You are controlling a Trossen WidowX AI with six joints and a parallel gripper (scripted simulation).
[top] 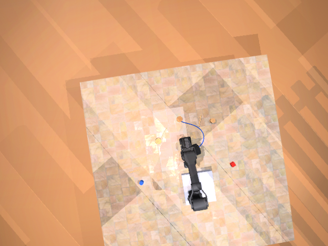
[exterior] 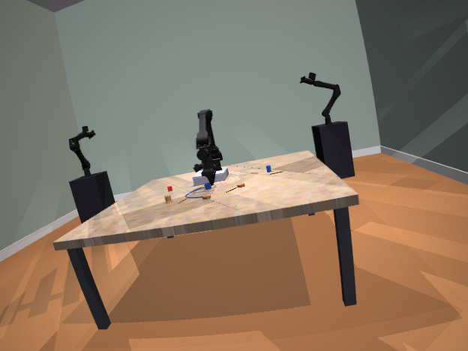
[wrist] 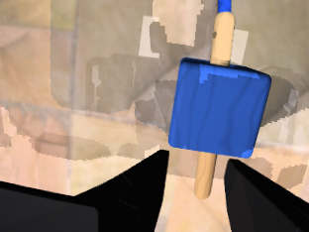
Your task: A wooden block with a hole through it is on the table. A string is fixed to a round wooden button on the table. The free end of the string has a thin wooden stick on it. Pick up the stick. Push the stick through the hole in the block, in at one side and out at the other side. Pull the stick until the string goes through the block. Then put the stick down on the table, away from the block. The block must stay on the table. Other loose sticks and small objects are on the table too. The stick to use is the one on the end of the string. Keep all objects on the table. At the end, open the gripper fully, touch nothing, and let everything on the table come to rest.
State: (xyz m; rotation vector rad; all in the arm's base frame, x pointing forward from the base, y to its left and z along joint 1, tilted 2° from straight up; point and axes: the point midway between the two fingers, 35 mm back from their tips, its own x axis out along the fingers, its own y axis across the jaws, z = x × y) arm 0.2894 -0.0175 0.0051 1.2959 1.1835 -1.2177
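Observation:
The blue block (wrist: 220, 109) (exterior: 207, 185) sits on the table; the arm hides it in the top view. The thin wooden stick (wrist: 224, 37) runs through its hole, and the free tip sticks out on the side nearest my fingers. The blue string (top: 203, 134) (wrist: 224, 5) joins the stick's far end, outside the block, and curves to the round wooden button (top: 179, 119) (exterior: 206, 196). My gripper (wrist: 197, 164) (exterior: 211, 183) is partly open and empty. In the wrist view the free tip shows between the fingers, which point down from above it.
Loose sticks (top: 200, 120) (exterior: 231, 189) lie around. A second round wooden disc (top: 158, 141) (exterior: 241, 184) lies by one stick. A wooden cylinder (top: 212, 120) (exterior: 168, 199), a red cube (top: 233, 164) (exterior: 169, 187) and a blue cylinder (top: 141, 182) (exterior: 268, 168) stand farther out.

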